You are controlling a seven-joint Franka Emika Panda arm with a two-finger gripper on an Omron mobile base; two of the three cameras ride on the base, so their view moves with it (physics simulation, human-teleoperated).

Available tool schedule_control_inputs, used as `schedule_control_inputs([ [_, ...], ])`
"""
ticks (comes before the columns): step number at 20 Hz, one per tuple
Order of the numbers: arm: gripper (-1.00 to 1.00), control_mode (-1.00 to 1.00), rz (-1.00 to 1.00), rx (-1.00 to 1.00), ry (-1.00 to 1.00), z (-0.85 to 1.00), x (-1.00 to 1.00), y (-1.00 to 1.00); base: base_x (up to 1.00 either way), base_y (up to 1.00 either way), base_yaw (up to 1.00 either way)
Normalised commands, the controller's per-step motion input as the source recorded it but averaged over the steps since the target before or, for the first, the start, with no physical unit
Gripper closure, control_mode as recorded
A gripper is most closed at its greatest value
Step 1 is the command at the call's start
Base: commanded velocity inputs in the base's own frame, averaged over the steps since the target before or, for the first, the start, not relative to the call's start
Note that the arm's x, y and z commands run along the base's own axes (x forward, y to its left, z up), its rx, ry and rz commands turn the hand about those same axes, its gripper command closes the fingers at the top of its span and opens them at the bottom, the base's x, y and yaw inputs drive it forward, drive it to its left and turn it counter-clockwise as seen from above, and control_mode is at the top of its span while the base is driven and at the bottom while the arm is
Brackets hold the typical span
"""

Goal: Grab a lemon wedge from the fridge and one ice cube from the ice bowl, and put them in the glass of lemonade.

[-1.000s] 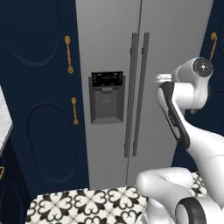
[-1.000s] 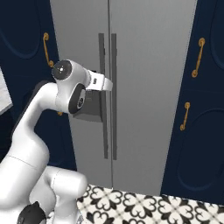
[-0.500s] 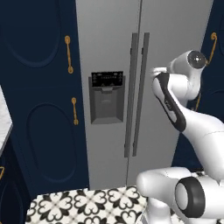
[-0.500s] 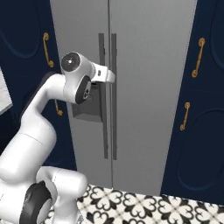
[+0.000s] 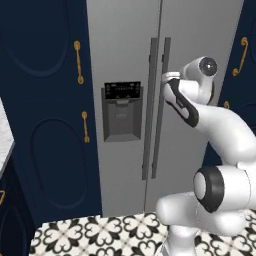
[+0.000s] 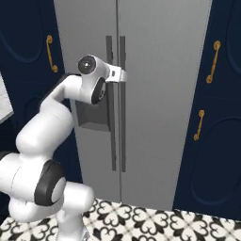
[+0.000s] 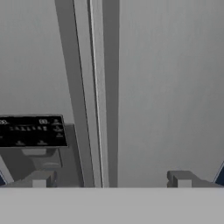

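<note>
The tall grey fridge (image 5: pixel 125 50) stands straight ahead with both doors shut, so the lemon wedge is hidden. My gripper (image 5: pixel 166 77) is still short of the two long dark handles at about upper-door height, seen too in the right base view (image 6: pixel 123 75). In the hand view my gripper (image 7: pixel 110 180) is open, its fingertips (image 7: pixel 39 179) set wide apart. The right door's handle (image 7: pixel 110 87) runs up between them, and the left door's handle (image 7: pixel 78 87) lies just beside it. The ice bowl, ice cube and glass of lemonade are out of view.
A black dispenser panel (image 5: pixel 121 110) sits in the left door. Navy cabinets with brass handles flank the fridge on the left (image 5: pixel 78 62) and right (image 6: pixel 214 61). Patterned tile floor (image 5: pixel 100 235) lies below. A pale counter edge (image 5: pixel 4 135) shows at far left.
My arm has stretched forward toward the fridge, bringing the hand closer to the handles but not yet to them. The fridge doors have stayed shut.
</note>
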Motion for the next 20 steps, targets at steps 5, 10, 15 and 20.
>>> schedule_control_inputs([
  [5,-1.00,-1.00,0.00,0.00,-0.05,-0.13,0.67,-0.13,0.00,0.00,0.00],
  [10,-1.00,-1.00,0.00,0.00,-0.01,-0.13,0.67,-0.19,0.00,0.00,0.00],
  [15,-1.00,-1.00,0.00,0.00,0.00,-0.22,0.77,-0.02,0.00,0.00,0.00],
  [20,-1.00,-1.00,0.01,0.00,0.00,-0.26,0.75,-0.07,0.00,0.00,0.00],
])
